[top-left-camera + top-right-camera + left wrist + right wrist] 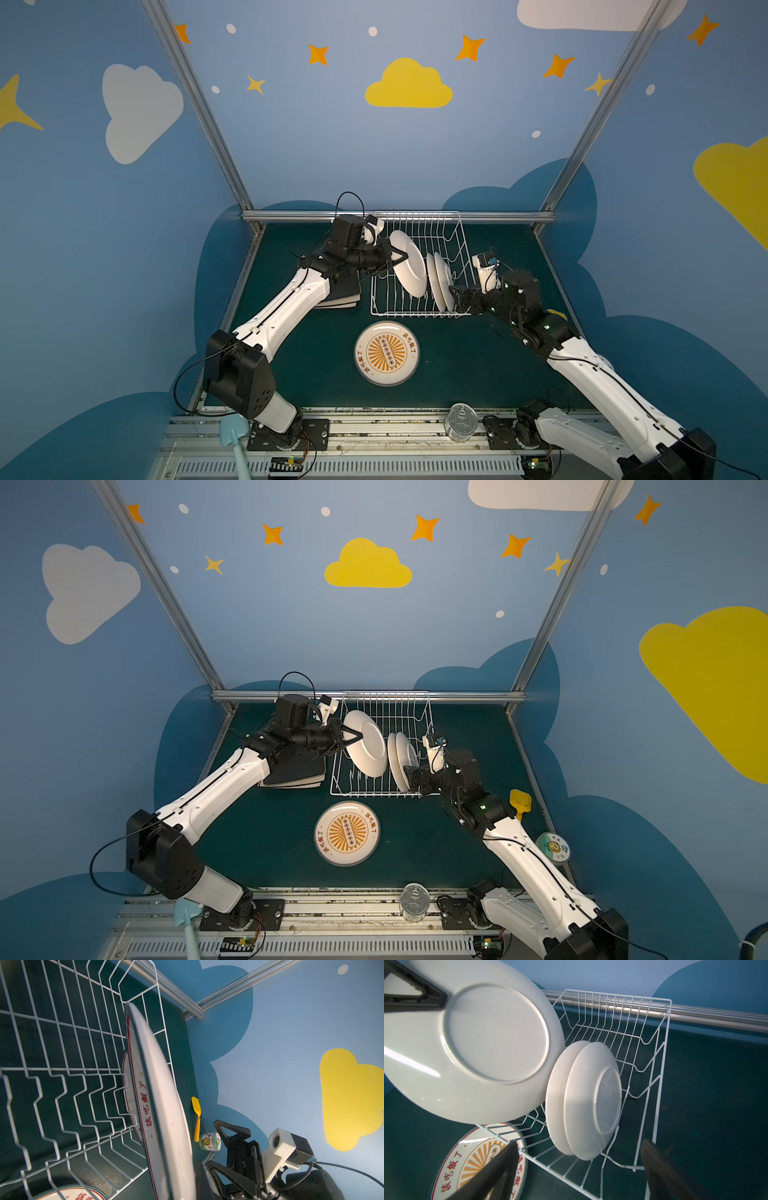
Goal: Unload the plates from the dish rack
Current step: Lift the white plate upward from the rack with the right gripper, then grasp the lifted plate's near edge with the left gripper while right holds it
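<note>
Four round plates: one lifted plate [411, 274], two racked plates [591, 1101], one sunburst plate [386, 353]. Square plates [301, 773] stacked, count unclear. Dish rack [415, 309], yellow spatula [520, 802], blue spatula [187, 912], can [412, 902], tub [552, 845]: one each.

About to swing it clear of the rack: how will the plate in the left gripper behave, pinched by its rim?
Probably stiff: the held plate shows no bend with the left gripper pinching only its rim. Its glossy underside looks slippery, so it may pivot in that grip. Swinging near the two racked plates could tip them.
</note>
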